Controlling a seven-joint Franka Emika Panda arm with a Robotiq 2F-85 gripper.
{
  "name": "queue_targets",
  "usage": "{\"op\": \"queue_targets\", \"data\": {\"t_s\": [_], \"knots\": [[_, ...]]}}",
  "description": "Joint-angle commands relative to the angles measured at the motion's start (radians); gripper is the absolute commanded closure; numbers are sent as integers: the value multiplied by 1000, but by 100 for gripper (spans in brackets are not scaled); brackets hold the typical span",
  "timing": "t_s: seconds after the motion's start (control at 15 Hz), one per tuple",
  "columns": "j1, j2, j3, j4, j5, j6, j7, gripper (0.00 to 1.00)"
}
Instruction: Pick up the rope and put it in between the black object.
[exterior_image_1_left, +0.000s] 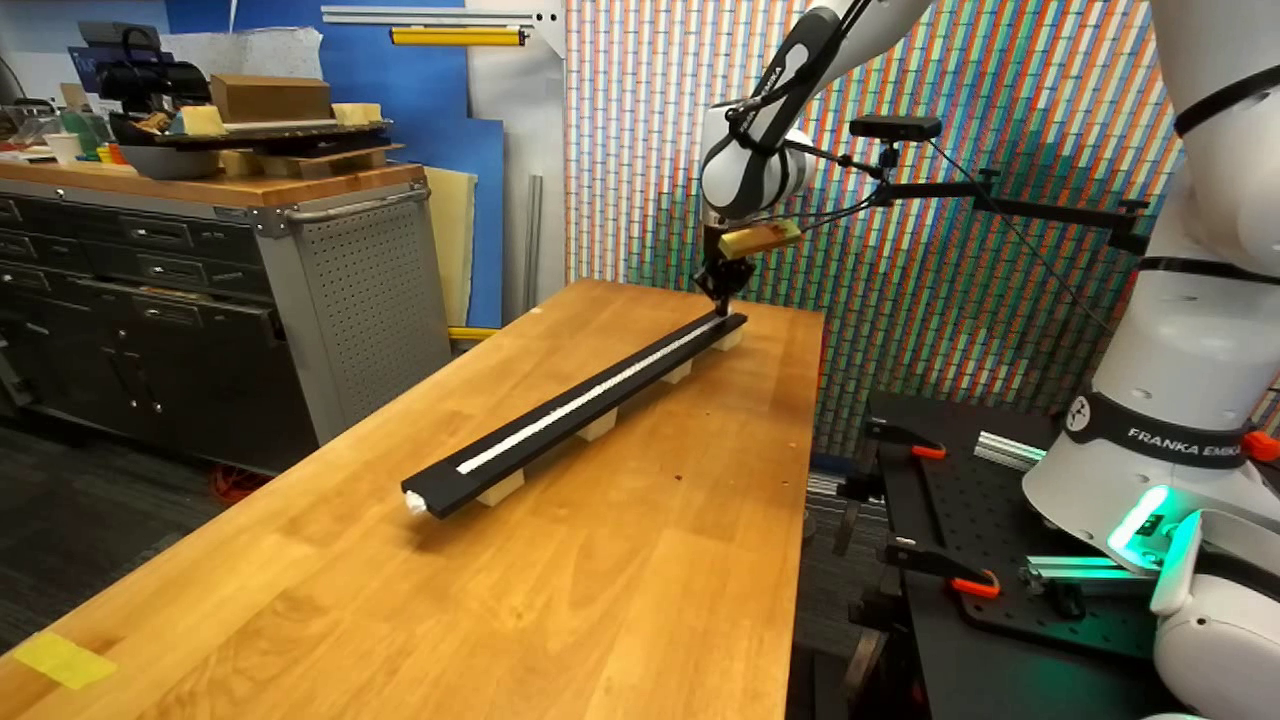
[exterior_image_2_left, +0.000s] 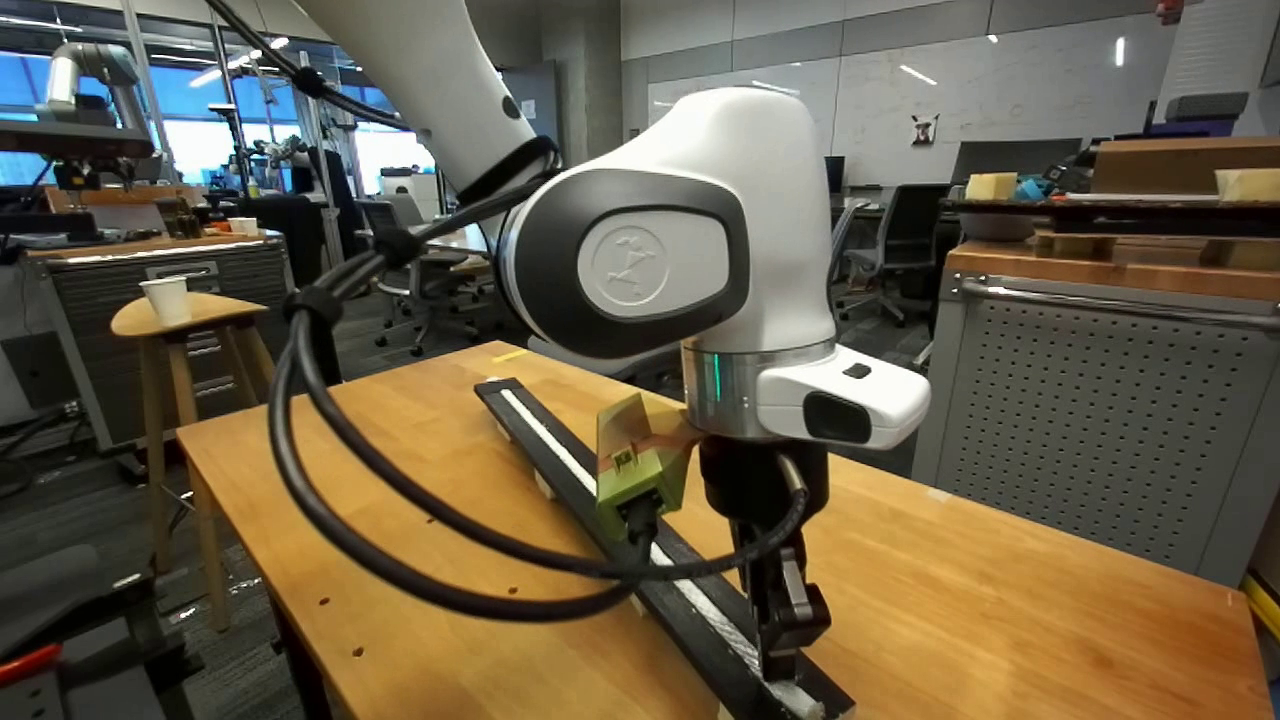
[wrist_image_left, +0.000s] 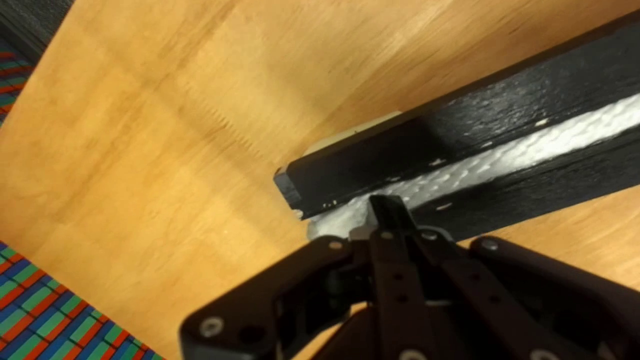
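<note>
Our hand (wrist_image_left: 387, 204), clenched, seems to touch the rope (wrist_image_left: 480, 171), which lies inside the black bar (wrist_image_left: 465, 127), at its end near a short edge of the surface (exterior_image_1_left: 640, 580). We judge this the final pressing-in; next, push that end flush, then lift away.

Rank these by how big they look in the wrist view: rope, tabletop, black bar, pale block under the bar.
Largest to smallest:
1. Tabletop
2. Black bar, cut off by the frame
3. Rope, also cut off
4. Pale block, only a sliver showing
</note>
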Motion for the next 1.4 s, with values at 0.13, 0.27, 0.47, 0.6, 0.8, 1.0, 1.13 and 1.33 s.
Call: {"op": "queue_targets", "data": {"t_s": [0.13,0.27,0.47,0.6,0.8,1.0,1.13,1.33], "knots": [[-26,25,-11,35,20,6,-15,100],[-27,25,-14,33,18,9,-14,100],[-25,25,-14,29,17,13,-14,100],[-27,29,-12,31,19,12,-16,100],[-34,43,-4,38,28,3,-22,100],[-43,55,5,42,41,1,-31,100],[-49,60,9,45,52,-3,-35,100],[-59,71,19,51,70,-7,-45,100]]}}
